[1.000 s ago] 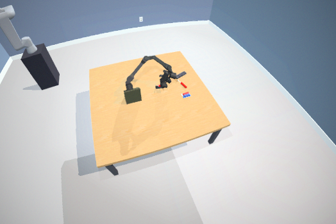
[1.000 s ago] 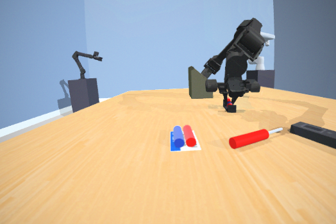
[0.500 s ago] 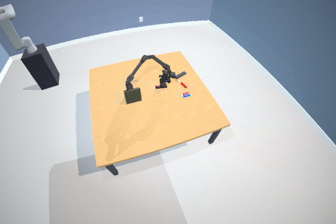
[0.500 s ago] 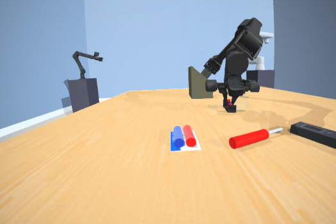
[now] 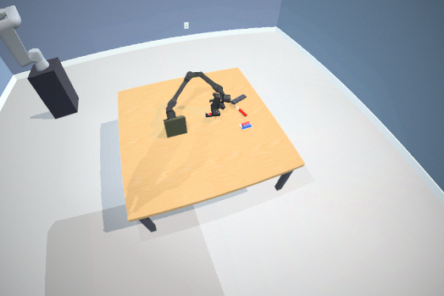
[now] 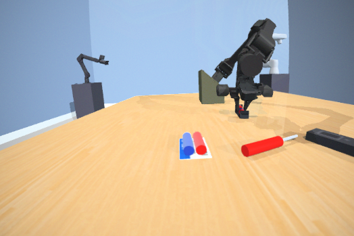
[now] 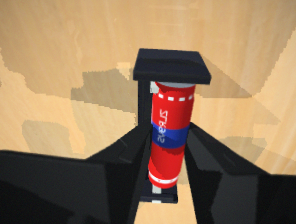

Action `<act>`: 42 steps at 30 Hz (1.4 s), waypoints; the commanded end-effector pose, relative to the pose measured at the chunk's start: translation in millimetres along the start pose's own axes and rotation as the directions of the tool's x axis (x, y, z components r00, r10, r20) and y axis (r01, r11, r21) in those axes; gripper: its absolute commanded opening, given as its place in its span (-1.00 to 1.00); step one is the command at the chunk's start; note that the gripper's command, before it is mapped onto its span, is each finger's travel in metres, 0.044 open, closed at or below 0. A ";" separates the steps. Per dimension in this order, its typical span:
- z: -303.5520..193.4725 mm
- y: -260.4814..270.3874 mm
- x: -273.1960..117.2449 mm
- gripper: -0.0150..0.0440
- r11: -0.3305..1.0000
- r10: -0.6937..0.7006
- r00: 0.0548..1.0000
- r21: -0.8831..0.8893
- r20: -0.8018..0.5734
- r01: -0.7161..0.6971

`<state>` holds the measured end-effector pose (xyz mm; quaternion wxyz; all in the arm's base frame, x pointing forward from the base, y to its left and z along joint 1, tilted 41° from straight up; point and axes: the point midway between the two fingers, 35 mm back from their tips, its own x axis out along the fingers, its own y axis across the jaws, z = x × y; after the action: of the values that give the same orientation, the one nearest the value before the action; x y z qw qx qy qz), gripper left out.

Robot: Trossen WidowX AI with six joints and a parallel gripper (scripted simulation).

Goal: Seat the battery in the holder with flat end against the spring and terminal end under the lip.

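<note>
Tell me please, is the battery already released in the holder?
No. The gripper is shut on the battery, lying along the holder.

Glossy red battery [image 7: 170, 134], matt black holder [image 7: 172, 66], wood-grain table [image 7: 60, 45].

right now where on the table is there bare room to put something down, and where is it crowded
Bare wood shows on the near half of the table, from the olive base block to the front edge. It is crowded at the far right: the gripper holding the battery over the holder, the screwdriver, the black bar and the card with two cylinders.
</note>
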<state>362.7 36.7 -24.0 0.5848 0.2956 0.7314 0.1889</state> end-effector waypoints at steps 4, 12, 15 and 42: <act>0.8 0.7 1.5 -0.28 1.000 0.002 0.999 -0.001 0.034 -0.002; -1.1 1.3 2.4 -0.28 1.000 0.000 0.998 0.000 0.062 0.000; -1.9 1.6 2.7 -0.28 1.000 -0.001 0.997 0.001 0.072 0.001; -12.2 3.3 5.6 -0.28 1.000 -0.006 0.992 0.003 0.123 0.006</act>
<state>353.1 42.6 -23.6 0.6279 0.3033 0.6967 0.1684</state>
